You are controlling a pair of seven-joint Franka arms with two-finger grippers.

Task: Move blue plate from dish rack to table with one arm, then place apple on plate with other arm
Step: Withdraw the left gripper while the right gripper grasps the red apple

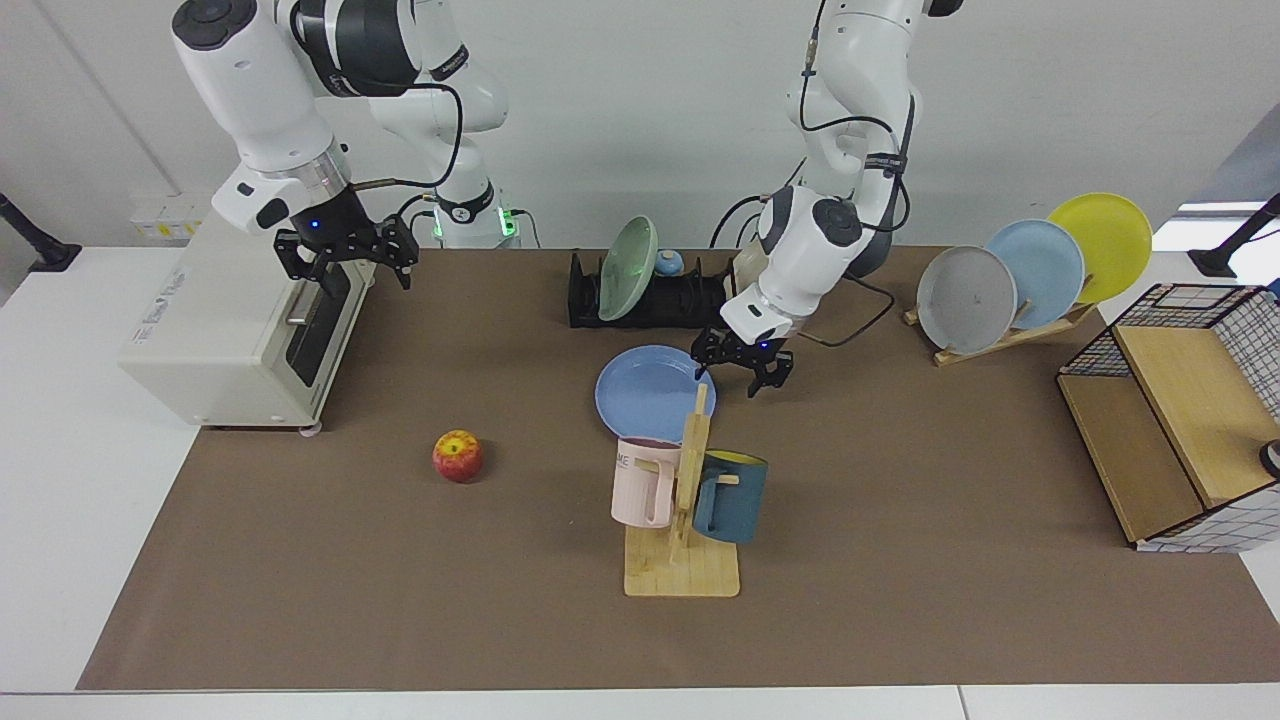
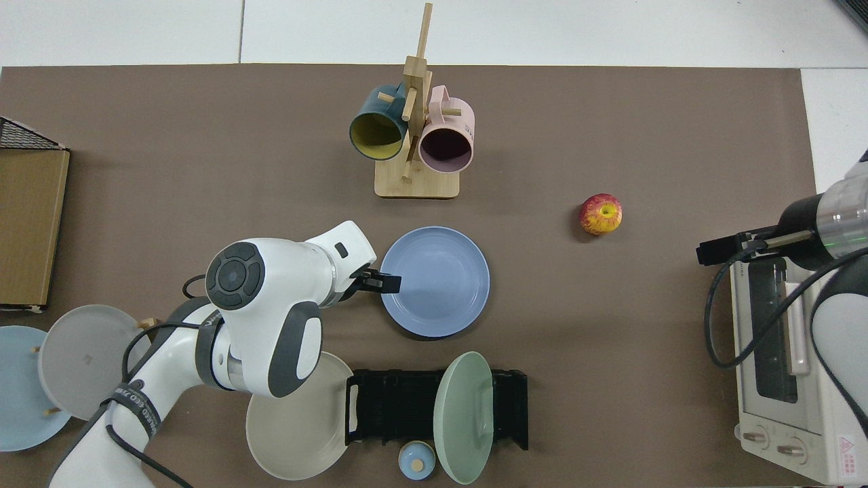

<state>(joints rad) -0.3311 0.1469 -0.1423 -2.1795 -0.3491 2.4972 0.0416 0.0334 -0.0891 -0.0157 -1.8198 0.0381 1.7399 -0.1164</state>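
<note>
Left gripper (image 1: 745, 372): facing view, fingers spread wide, empty, just beside the blue plate (image 1: 648, 393), which lies flat on the table (image 1: 900, 520); dish rack (image 1: 690, 300) just behind it. Right gripper (image 1: 345, 255): fingers spread, empty, waiting by the toaster oven (image 1: 230, 330); apple (image 1: 458, 455) well apart, below it.

Top view: left gripper (image 2: 381, 280) at the blue plate's (image 2: 437, 281) rim; apple (image 2: 601, 214) on the table (image 2: 203, 169), between the plate and the right gripper (image 2: 720, 249).

White arms, grey joints, black cables.
</note>
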